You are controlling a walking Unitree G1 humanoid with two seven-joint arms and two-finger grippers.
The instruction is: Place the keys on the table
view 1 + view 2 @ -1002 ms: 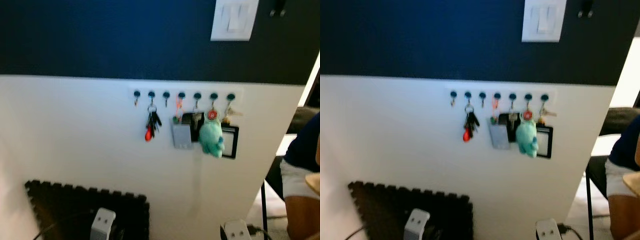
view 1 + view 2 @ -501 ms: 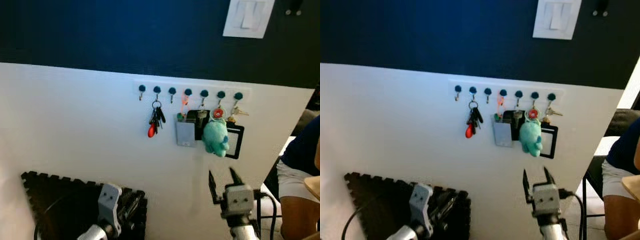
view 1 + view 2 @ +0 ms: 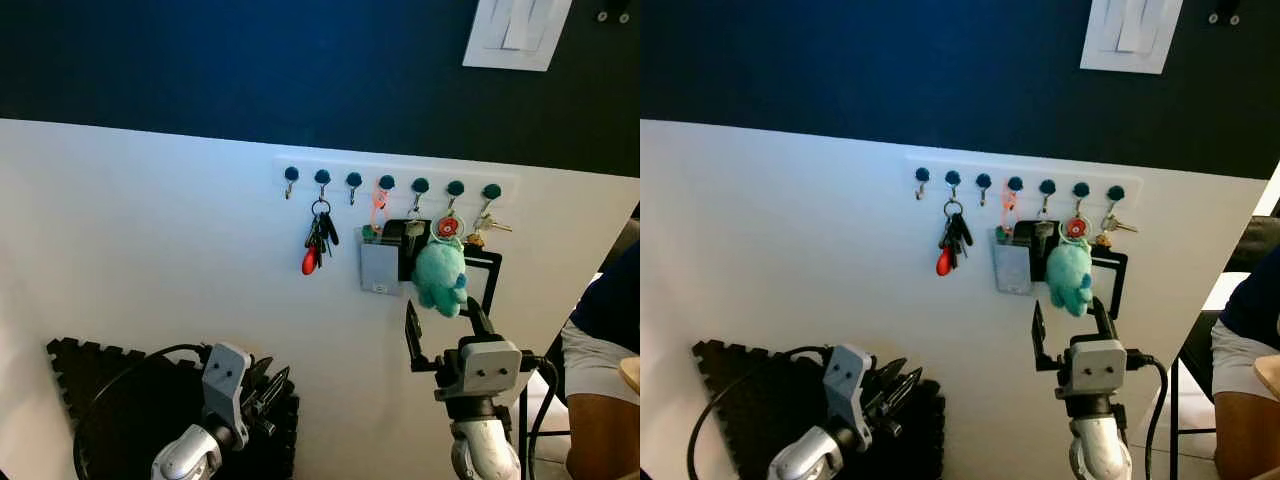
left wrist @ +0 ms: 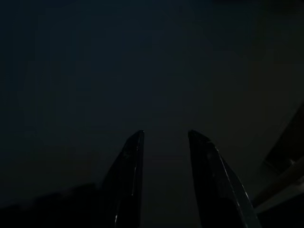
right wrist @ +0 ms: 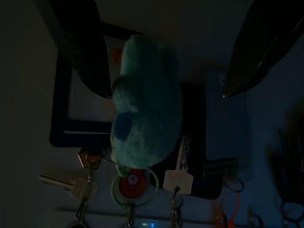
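The wall ahead is dark navy above (image 3: 200, 50) and white below (image 3: 120, 230), with a white light switch plate (image 3: 516, 32) high on the navy band. A black foam floor mat with a toothed edge (image 3: 120, 400) leans against the foot of the white part. At the right edge a seated person's leg and dark sleeve (image 3: 605, 360) show, with a black chair leg beside them.

A white key rack with a row of round dark-teal hooks (image 3: 396, 181) is fixed to the white wall. The second hook from the left holds a bunch of dark keys with a red fob (image 3: 316, 240). Further right hang an orange loop, a grey card holder (image 3: 379, 267), a black frame-like holder (image 3: 487, 280), a silver key (image 5: 177, 176), and a fluffy teal plush keyring on a ring with a red tag (image 3: 440, 275); a brass key (image 3: 484, 232) hangs from the last hook.

The right gripper (image 3: 446, 322) is raised just below the teal plush, its two black fingers spread apart to either side of it, not touching in the right wrist view. The left gripper (image 3: 268, 388) sits low in front of the mat, its fingers parted with a narrow gap and holding nothing.
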